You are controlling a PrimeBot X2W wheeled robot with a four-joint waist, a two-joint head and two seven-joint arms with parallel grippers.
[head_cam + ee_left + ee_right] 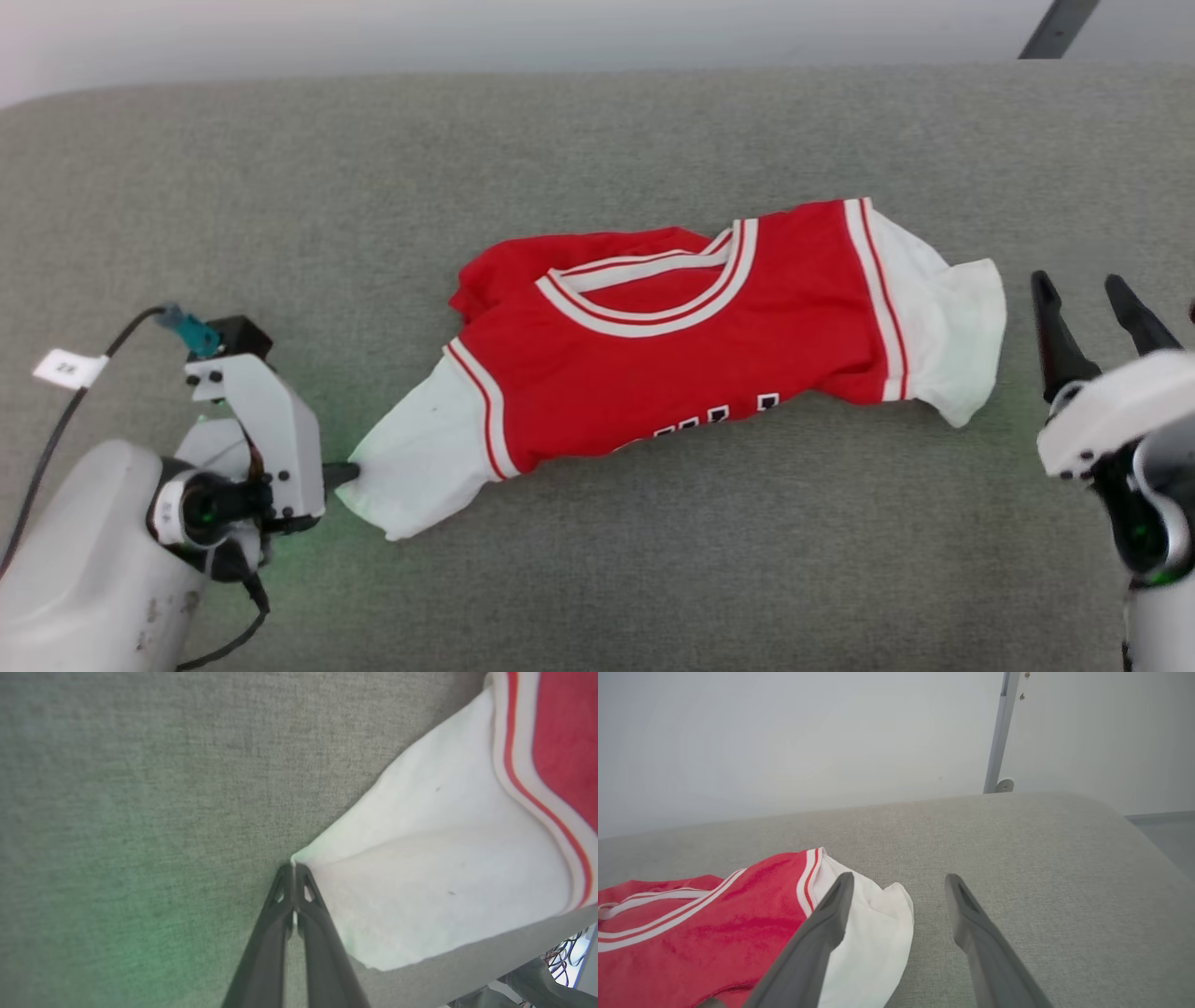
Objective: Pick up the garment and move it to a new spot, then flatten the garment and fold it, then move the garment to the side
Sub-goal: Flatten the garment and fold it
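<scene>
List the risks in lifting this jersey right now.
1. The left gripper pinches only the very corner of the jersey's white sleeve; so thin a bite may slip out on lifting.
2. The right gripper stands open beside the other sleeve, holding nothing; a one-sided lift would likely leave the jersey dangling and bunched.

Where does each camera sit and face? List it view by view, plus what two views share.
Head view: on the head, looking forward and down at the large red jersey-style shirt with white sleeves on the grey fabric surface; left hand lower left, right hand lower right.
Left wrist view: looks along the shut left hand, pinching a white sleeve's edge.
Right wrist view: looks along the open right hand, across the surface toward a pale wall.
Shared: right wrist and head views both show the shirt's other white sleeve.
</scene>
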